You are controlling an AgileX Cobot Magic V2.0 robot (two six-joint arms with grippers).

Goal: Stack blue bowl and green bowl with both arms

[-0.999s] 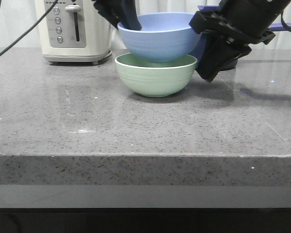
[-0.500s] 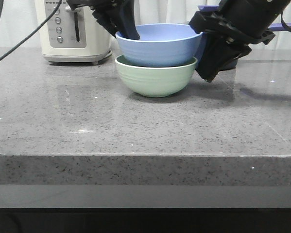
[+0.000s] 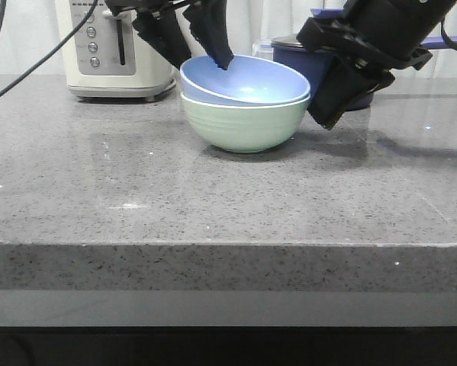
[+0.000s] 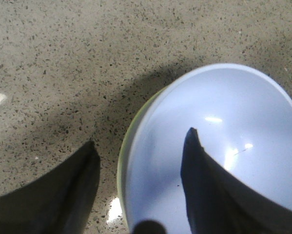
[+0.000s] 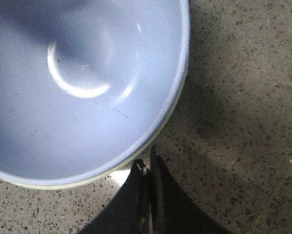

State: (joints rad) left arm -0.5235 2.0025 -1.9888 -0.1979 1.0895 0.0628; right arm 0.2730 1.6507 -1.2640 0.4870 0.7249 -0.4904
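Note:
The blue bowl [image 3: 247,82] rests tilted inside the green bowl [image 3: 243,126] at mid-table, its left rim raised. My left gripper [image 3: 201,57] hangs open over that raised rim, one finger above the bowl's inside and the other outside it. In the left wrist view the blue bowl [image 4: 219,146] fills the space past the open gripper [image 4: 140,137], with a sliver of green bowl rim [image 4: 122,161] beside it. My right gripper [image 3: 323,120] is shut and empty, tip down just right of the green bowl. In the right wrist view it [image 5: 146,155] sits beside the nested blue bowl [image 5: 77,83].
A cream toaster [image 3: 117,49] stands at the back left. A dark navy saucepan [image 3: 300,57] sits behind the bowls, partly hidden by the right arm. A cable [image 3: 30,65] crosses the far left. The grey stone counter's front edge [image 3: 228,244] runs across the view.
The blue bowl came down from above the green bowl into it. My left gripper opened and let it go; the bowl now lies tilted. The right arm has not moved.

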